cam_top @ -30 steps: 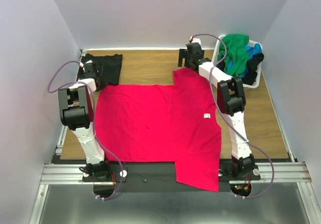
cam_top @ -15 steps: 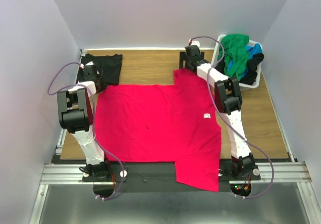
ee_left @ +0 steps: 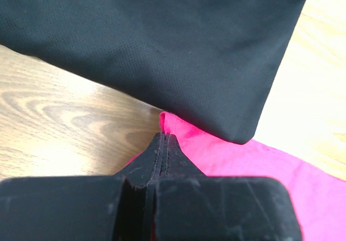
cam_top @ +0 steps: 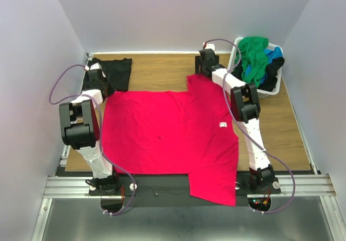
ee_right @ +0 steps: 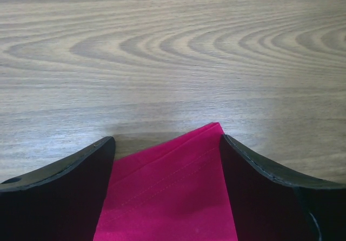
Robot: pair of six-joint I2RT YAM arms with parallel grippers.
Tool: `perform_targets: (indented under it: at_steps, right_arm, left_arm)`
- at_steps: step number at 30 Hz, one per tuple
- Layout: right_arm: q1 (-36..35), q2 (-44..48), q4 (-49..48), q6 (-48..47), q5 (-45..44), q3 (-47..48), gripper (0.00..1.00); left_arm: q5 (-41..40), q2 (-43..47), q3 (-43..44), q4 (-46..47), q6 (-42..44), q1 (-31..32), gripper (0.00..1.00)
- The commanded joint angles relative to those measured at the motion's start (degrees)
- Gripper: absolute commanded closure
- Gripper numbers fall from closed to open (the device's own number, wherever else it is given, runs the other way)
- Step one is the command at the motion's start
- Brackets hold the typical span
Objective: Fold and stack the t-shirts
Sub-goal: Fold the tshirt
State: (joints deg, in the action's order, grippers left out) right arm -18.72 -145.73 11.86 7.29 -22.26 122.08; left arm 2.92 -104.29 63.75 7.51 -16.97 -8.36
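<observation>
The pinkish-red t-shirt (cam_top: 167, 127) lies spread flat across the table, with its white tag (cam_top: 223, 125) to the right. A folded black t-shirt (cam_top: 116, 71) lies at the back left. My left gripper (cam_top: 100, 84) sits at the red shirt's back-left corner. In the left wrist view it (ee_left: 164, 136) is shut, red cloth (ee_left: 238, 160) shows round the fingers and the black shirt (ee_left: 162, 41) lies just ahead. My right gripper (cam_top: 201, 72) is at the shirt's back-right corner. In the right wrist view it (ee_right: 167, 144) is open, with the red corner (ee_right: 173, 192) between its fingers.
A white laundry basket (cam_top: 270, 89) stands at the back right, holding green (cam_top: 254, 54), blue (cam_top: 273, 53) and black (cam_top: 273, 71) shirts. The red shirt's near right part hangs over the table's front edge (cam_top: 213, 189). Grey walls close in the table.
The right gripper has moved slightly nearer to the red shirt's back-right corner. The left arm's elbow has swung a little to the left. The red shirt has not moved.
</observation>
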Motion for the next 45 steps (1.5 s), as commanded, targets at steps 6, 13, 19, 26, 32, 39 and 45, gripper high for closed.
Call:
perform_targets:
  at_steps: [6,13,19,26,32,39,45]
  right_arm:
    - [0.35,3.61,-1.49,1.85,-1.38,-5.89,0.37]
    - [0.35,8.36,-1.49,4.05,-3.05,-10.37,0.76]
    - [0.35,8.09,-1.49,3.43,-4.63,-9.24,1.0]
    - [0.35,12.74,-1.57,4.22,-2.44,-8.87,1.0]
    - [0.26,25.22,-1.57,7.03,-2.26,-23.52,1.0]
    - [0.0,40.95,-2.1,11.51,-0.94,-39.01,0.99]
    - [-0.53,53.08,-2.8,14.59,0.55,-53.25,0.99]
  left_arm:
    - [0.95,4.71,-2.05,2.78,0.89,0.1,1.0]
    - [1.56,5.24,-3.1,3.48,0.62,0.1,1.0]
    - [1.74,5.41,-3.19,3.48,0.45,0.01,1.0]
    - [2.79,8.04,-4.33,3.92,0.36,0.1,1.0]
    - [2.09,12.44,-8.19,4.45,-1.22,0.1,1.0]
    - [0.61,19.29,-14.78,4.88,-3.59,0.1,1.0]
    - [-2.48,28.08,-20.67,3.66,-6.66,0.1,1.0]
